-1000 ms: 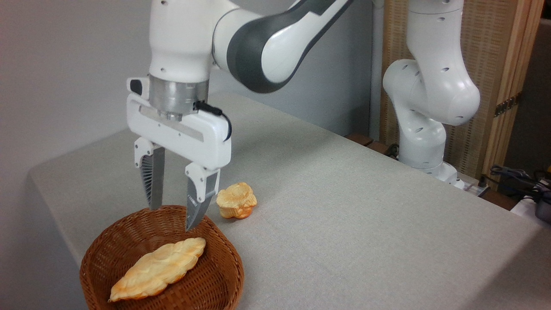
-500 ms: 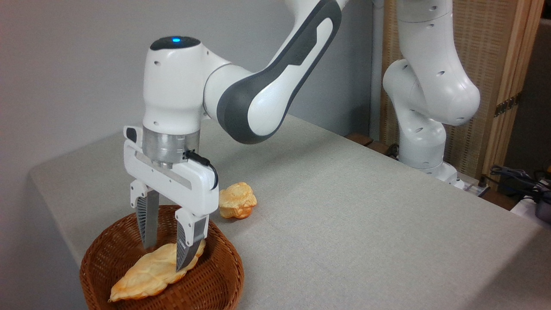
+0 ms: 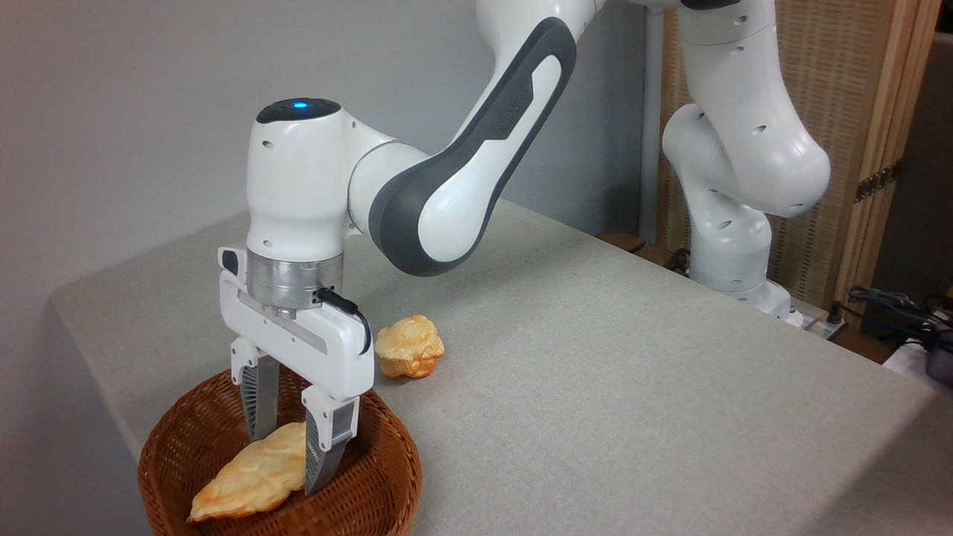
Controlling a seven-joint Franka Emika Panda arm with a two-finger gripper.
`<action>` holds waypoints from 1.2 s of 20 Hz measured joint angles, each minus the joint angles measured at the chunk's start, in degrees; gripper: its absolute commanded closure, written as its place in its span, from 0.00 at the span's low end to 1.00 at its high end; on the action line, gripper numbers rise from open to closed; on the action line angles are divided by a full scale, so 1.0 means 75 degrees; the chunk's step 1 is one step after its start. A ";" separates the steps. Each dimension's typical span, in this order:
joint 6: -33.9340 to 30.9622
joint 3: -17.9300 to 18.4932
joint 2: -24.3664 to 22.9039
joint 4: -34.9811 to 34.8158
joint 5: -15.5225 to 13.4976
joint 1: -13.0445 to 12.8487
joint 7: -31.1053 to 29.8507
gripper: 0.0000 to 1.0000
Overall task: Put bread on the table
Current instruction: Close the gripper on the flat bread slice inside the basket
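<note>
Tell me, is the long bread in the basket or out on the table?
In: the bread lies inside the wicker basket.

You had only one fixed camera. It stood near the table's (image 3: 595, 357) front corner, a little above it, and looked down and across toward the arm's base (image 3: 733, 275) and the back wall; the basket (image 3: 387, 476) was closest, cut off by the lower edge.
</note>
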 measured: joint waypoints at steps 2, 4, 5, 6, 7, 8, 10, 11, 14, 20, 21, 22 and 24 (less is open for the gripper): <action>0.0001 0.0000 0.0000 0.0010 0.0049 0.0000 0.0000 0.57; 0.0001 0.0000 -0.0001 0.0021 0.0061 -0.0001 0.0003 0.57; 0.0001 0.0000 -0.0002 0.0026 0.0064 -0.0001 0.0004 0.57; 0.0002 -0.0001 -0.0004 0.0034 0.0067 -0.0002 0.0005 0.57; 0.0002 -0.0002 -0.0010 0.0041 0.0067 -0.0003 0.0006 0.57; 0.0002 -0.0001 -0.0023 0.0046 0.0067 -0.0003 0.0006 0.59; 0.0002 -0.0001 -0.0070 0.0051 0.0067 -0.0003 0.0006 0.61; 0.0002 -0.0001 -0.0092 0.0052 0.0068 -0.0002 0.0006 0.61; 0.0002 0.0000 -0.0126 0.0052 0.0068 0.0000 0.0007 0.61; 0.0001 0.0001 -0.0151 0.0053 0.0068 0.0000 0.0007 0.61; 0.0001 0.0001 -0.0172 0.0057 0.0068 0.0000 0.0007 0.61; 0.0001 0.0001 -0.0219 0.0062 0.0068 0.0000 0.0007 0.61; 0.0002 0.0002 -0.0386 0.0080 0.0068 0.0001 0.0007 0.60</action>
